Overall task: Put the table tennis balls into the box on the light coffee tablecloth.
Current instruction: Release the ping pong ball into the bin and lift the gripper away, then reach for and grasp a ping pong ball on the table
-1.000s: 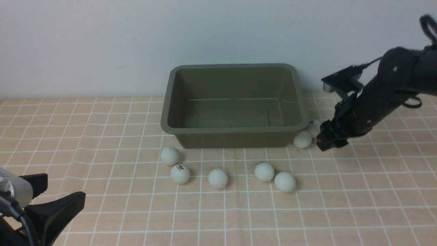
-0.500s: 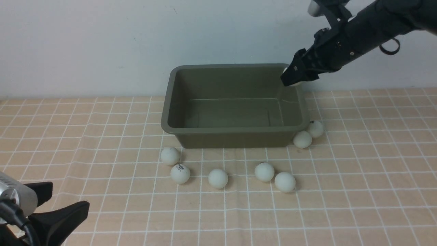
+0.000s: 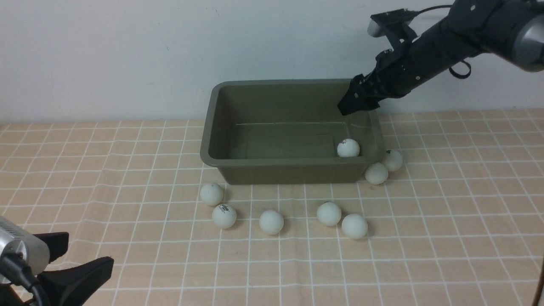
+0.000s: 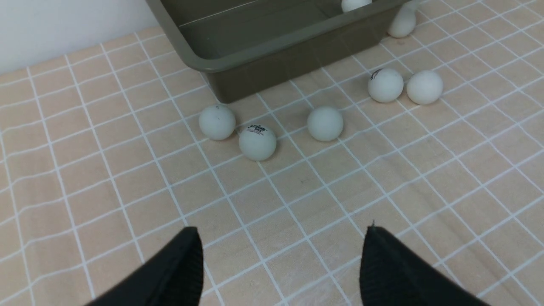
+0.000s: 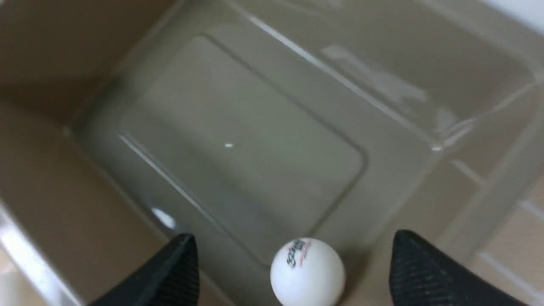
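Observation:
The olive-green box (image 3: 289,162) stands on the light coffee tablecloth (image 3: 425,255) near the back wall. One table tennis ball (image 3: 348,148) lies inside it by the right front corner. My right gripper (image 3: 355,104) hangs open above the box's right side, and that ball (image 5: 307,272) lies loose on the box floor (image 5: 238,140) under the open right gripper (image 5: 293,236). Several more balls lie on the cloth: a row before the box (image 3: 271,222) and two at its right front corner (image 3: 376,173). My left gripper (image 4: 282,231) is open and empty, high above the cloth at the near left.
The white wall rises right behind the box. The balls before the box run from the left one (image 4: 217,122) to the right pair (image 4: 424,87), a few squares beyond my left gripper (image 3: 63,263).
My right gripper rose from the cloth beside the box's right corner with a ball, swung over the box and opened. The ball now lies inside. The left arm barely shifted.

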Motion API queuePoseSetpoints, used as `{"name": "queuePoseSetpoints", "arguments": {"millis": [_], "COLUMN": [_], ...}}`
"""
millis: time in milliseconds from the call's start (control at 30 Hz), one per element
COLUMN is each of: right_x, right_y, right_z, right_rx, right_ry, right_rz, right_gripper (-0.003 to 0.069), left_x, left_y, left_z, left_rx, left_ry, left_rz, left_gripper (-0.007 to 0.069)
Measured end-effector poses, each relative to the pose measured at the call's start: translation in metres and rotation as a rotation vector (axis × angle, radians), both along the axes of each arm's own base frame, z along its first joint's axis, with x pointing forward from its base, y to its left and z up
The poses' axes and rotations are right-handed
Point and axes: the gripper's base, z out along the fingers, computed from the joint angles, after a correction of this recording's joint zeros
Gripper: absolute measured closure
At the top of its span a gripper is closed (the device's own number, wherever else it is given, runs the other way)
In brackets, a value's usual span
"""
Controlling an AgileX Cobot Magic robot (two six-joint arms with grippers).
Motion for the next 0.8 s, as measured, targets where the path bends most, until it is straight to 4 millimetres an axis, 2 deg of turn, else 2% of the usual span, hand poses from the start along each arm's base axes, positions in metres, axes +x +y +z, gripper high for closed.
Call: {"name": "queuePoseSetpoints", "arguments": {"millis": [100,133,200,233,300,367,567,733,800], "right_x": [-0.004,-0.003,-0.011,-0.012,-0.02,-0.023,-0.023,-0.018,-0.014], "right_y": [-0.017,-0.019,-0.04,-0.041,-0.061,-0.068,-0.075,-0.077,-0.076], "right_z": [0.019,0.019,0.038,0.039,0.05,0.053,0.051,0.038,0.028], "right_rx": [-0.099,-0.106,-0.187,-0.187,-0.247,-0.26,-0.295,-0.332,-0.331], "right_ry": [-0.046,-0.049,-0.053,-0.051,-0.034,-0.031,-0.047,-0.033,-0.014], "right_rz": [0.004,0.003,-0.001,-0.001,0.022,0.044,0.109,0.145,0.156], "right_gripper": [0.0111,0.0111,0.0125,0.0127,0.0141,0.0144,0.0162,0.0184,0.0197], "left_x": [0.0,0.0,0.0,0.0,0.0,0.0,0.0,0.0,0.0], "left_y": [0.0,0.0,0.0,0.0,0.0,0.0,0.0,0.0,0.0], "left_z": [0.0,0.0,0.0,0.0,0.0,0.0,0.0,0.0,0.0], "left_rx": [0.0,0.0,0.0,0.0,0.0,0.0,0.0,0.0,0.0], "left_ry": [0.0,0.0,0.0,0.0,0.0,0.0,0.0,0.001,0.001], "left_rz": [0.0,0.0,0.0,0.0,0.0,0.0,0.0,-0.001,-0.001], "left_gripper": [0.0211,0.0211,0.0211,0.0211,0.0211,0.0211,0.0211,0.0211,0.0211]}}
